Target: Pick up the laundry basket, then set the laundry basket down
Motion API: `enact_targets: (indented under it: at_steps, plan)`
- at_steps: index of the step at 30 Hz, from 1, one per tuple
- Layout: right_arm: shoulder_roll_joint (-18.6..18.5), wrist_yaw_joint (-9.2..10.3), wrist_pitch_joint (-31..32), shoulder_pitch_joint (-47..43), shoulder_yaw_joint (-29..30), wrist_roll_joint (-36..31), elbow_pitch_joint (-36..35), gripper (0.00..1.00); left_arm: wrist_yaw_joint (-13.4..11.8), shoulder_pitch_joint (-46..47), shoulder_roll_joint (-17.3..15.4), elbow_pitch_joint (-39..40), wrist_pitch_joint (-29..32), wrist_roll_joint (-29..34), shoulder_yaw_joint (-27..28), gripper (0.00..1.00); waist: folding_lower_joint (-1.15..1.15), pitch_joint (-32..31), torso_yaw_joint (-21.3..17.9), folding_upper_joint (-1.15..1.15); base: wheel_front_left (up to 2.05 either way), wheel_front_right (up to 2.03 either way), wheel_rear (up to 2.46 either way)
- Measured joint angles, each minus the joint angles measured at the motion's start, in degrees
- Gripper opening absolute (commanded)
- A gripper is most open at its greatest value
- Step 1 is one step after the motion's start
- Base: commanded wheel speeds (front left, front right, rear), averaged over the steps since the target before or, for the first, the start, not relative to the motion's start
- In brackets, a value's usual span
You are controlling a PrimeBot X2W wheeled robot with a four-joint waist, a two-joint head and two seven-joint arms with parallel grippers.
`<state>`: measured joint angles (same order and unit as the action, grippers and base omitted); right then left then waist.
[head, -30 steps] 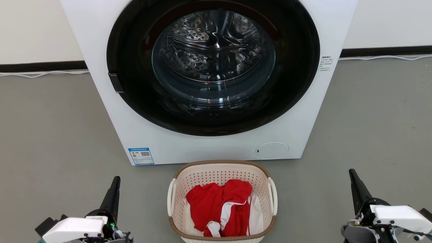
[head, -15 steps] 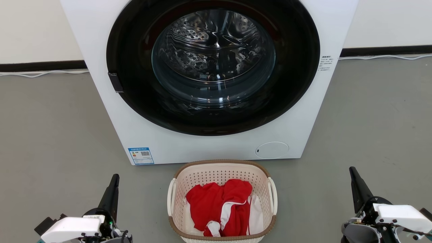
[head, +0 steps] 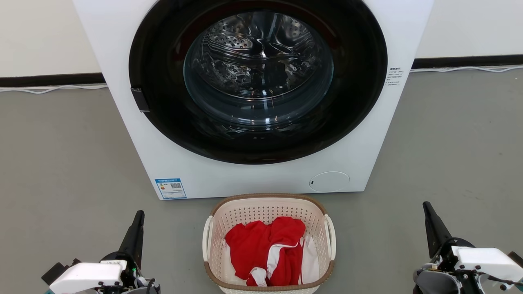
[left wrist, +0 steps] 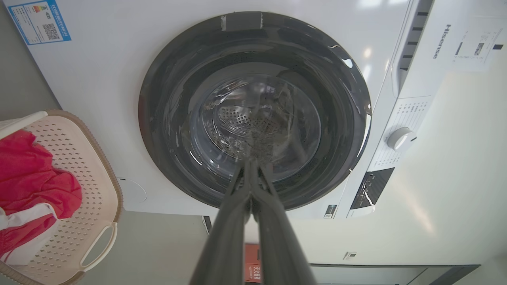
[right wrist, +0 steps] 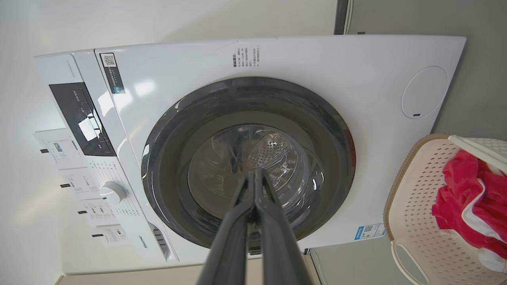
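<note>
- My left gripper (head: 139,216) sits near me on the left, its fingers pressed together on nothing, pointing toward the washer (head: 261,179).
- My right gripper (head: 426,207) sits near me on the right, fingers likewise together and empty.
- The laundry basket (head: 267,210) stands on the grey floor (head: 61,163) between them, well apart from both, just in front of the washer.
- Red and white clothes (head: 261,245) lie heaped inside it, and its two white handles face left and right.

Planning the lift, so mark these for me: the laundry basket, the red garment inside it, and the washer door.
laundry basket (head: 267,196), head view, back of its brown rim.
red garment (head: 253,245), head view, middle of the red cloth.
washer door (head: 258,69), head view, centre of the glass.
</note>
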<state>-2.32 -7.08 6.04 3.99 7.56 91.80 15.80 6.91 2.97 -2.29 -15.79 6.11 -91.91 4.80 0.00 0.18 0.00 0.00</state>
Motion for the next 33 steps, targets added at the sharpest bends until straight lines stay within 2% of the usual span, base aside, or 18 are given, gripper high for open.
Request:
enact_targets:
  at_steps: [33]
  plan:
    - [0.0, 0.0, 0.0, 0.0, 0.0, 0.0, -0.01, 0.0, 0.0, 0.0, 0.0, 0.01, 0.0, -0.01, 0.0, 0.0, 0.0, 0.0, 0.0, 0.0, 0.0, 0.0, 0.0]
